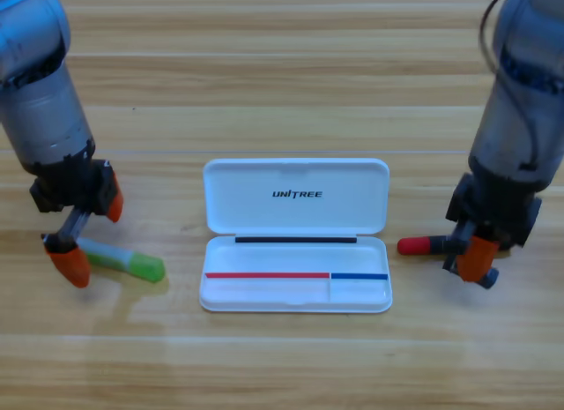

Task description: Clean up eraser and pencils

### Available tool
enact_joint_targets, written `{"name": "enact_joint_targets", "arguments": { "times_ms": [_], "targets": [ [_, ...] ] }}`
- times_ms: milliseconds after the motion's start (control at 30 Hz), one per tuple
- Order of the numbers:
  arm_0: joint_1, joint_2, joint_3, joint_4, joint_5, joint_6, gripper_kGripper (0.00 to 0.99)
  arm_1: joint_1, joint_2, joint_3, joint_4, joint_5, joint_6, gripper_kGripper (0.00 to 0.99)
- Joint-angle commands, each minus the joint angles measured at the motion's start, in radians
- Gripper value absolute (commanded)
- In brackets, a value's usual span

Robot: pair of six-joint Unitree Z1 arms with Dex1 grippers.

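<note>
The green pencil [128, 261] lies flat on the table, left of the white case [295, 297]. My left gripper [91, 238] is open, with one orange jaw on each side of the pencil's pale left end. The black marker with a red cap [414, 245] lies right of the case, cap pointing toward it. My right gripper [474, 258] is down over the marker's black right end and covers it. The eraser is held in my right gripper.
The white case lies open in the middle of the table, its lid [295, 194] folded back away from me and its shallow tray toward the front. Both grey arms come down from the upper corners.
</note>
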Motion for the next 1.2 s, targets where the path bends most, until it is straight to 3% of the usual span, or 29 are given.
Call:
{"name": "enact_joint_targets", "arguments": {
  "times_ms": [33,433,900,1033,1200],
  "targets": [
    [0.013,0.044,0.042,-0.048,-0.014,-0.016,0.990,0.101,-0.003,-0.060,0.019,-0.010,-0.179,0.000],
    [0.013,0.046,0.143,-0.189,-0.013,-0.020,0.989,0.144,0.197,-0.241,0.019,0.002,-0.325,0.000],
    [0.013,0.040,0.231,-0.306,-0.011,-0.023,0.985,0.162,0.268,-0.264,0.019,-0.003,-0.342,0.000],
    [0.013,0.037,0.237,-0.326,-0.010,-0.023,0.902,0.165,0.280,-0.277,0.019,-0.004,-0.342,0.000],
    [0.013,0.047,0.223,-0.324,0.007,0.000,0.606,0.165,0.299,-0.297,0.020,-0.012,-0.342,0.000]
  ]
}}
